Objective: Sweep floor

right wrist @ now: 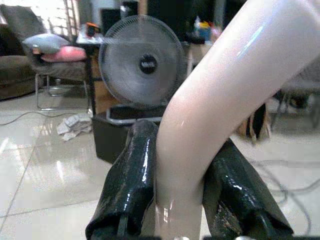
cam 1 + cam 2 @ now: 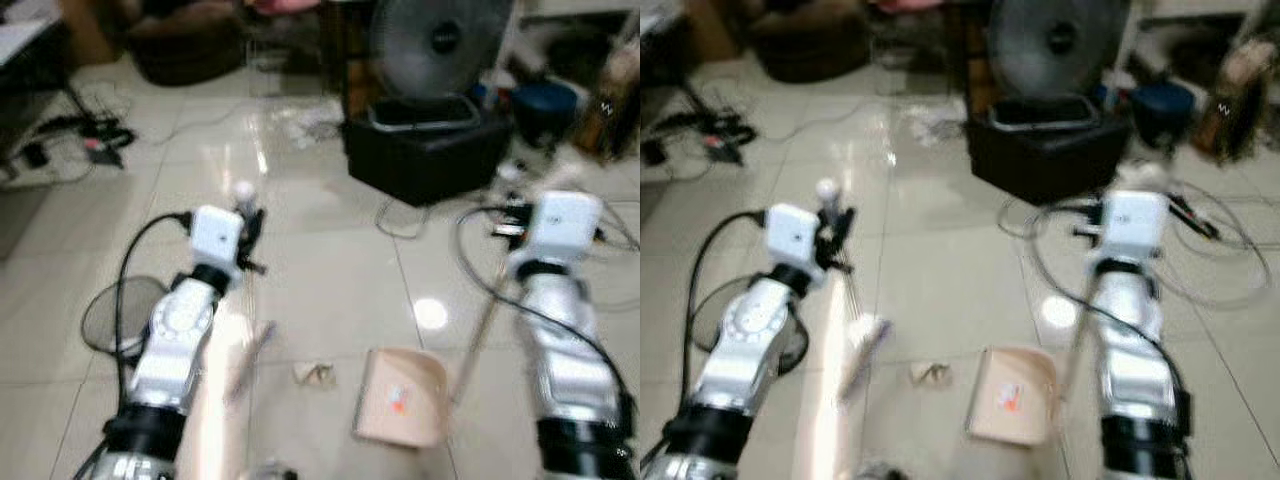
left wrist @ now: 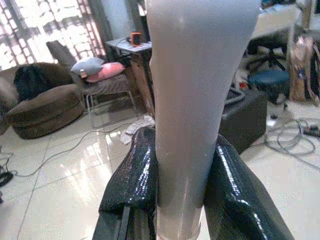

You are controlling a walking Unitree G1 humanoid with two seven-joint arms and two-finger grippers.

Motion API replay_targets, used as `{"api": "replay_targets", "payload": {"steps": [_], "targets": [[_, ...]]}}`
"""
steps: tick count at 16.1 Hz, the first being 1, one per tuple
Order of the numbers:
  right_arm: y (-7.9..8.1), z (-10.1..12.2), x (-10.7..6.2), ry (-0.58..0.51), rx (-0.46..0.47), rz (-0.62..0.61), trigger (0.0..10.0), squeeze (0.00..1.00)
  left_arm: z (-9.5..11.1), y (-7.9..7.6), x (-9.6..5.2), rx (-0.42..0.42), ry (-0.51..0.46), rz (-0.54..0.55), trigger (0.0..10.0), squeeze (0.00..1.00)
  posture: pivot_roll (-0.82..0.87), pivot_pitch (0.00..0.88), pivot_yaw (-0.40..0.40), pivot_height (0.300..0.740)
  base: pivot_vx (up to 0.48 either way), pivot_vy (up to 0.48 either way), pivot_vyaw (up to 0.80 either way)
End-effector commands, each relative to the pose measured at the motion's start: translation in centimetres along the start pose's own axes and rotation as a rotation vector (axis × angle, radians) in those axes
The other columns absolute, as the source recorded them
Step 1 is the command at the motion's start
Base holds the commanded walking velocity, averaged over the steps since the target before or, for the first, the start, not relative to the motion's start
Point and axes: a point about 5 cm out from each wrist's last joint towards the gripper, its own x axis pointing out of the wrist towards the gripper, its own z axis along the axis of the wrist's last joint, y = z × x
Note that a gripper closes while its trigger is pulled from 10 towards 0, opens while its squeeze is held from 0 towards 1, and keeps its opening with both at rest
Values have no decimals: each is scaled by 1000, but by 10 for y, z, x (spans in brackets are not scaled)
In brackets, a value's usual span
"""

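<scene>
— Left wrist view first: what has that gripper got?

— The left gripper (image 3: 181, 170) has its two black fingers (image 3: 131, 175) closed around a pale grey broom handle (image 3: 192, 95), which runs straight up between them. Pressed tight on both sides, from where I stand.

— And the other arm?

— Same story. The right gripper (image 1: 180, 185) is clamped on a cream-coloured dustpan handle (image 1: 220, 95), which curves away above the fingers (image 1: 131, 175).

— Where's the dustpan itself?

— Down on the tiled floor (image 2: 330, 270), between the two silver arms. The peach dustpan (image 2: 402, 397) lies flat near the right arm, its thin pole rising toward the right gripper. It has a small orange mark on it.

— Anything to sweep?

— A small crumpled scrap (image 2: 314, 374) lies on the tiles just beside the dustpan, on the side toward the left arm. The broom's lower end is blurred near the left arm, so I cannot tell how its bristles sit.

— What's farther off?

— A black box (image 2: 425, 150) with a standing fan (image 2: 440, 40) behind it, loose cables (image 2: 480, 225) around it, a brown couch (image 3: 42, 107), and a chair holding pink and grey cushions (image 3: 95, 70).
</scene>
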Motion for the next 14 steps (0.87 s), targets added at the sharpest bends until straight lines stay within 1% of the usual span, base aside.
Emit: {"api": "replay_targets", "payload": {"steps": [1, 2, 4, 6, 7, 9, 14], "targets": [[12, 19, 2, -87, -2, 51, 10000, 0, 5, 12, -1, 27, -20, 36, 10000, 0, 15, 38, 60, 740, 326, 0, 0], [13, 19, 2, -87, -7, 54, 10000, 0, 6, 12, 0, 13, -22, 40, 10000, 0, 16, 34, 60, 740, 326, 0, 688], [14, 17, 2, -80, -10, 57, 10000, 0, 7, 11, 1, 11, -28, 39, 10000, 0, 17, 32, 59, 740, 326, 0, 744], [16, 17, 2, -81, -13, 65, 10000, 0, 7, 12, 2, 21, -28, 42, 10000, 0, 27, 32, 50, 740, 324, 0, 800], [17, 17, 2, -90, 2, 64, 10000, 0, 7, 14, 1, 24, -27, 45, 10000, 0, 31, 34, 48, 740, 322, 0, 800], [19, 17, 1, -94, 52, 60, 10000, 0, 6, 15, -1, 26, -25, 44, 10000, 0, 32, 37, 52, 740, 328, 0, 0], [13, 15, 0, -94, 50, 34, 10000, 0, 6, 11, 2, 30, -24, 16, 10000, 0, 29, 42, 67, 740, 327, 0, 0]]}}
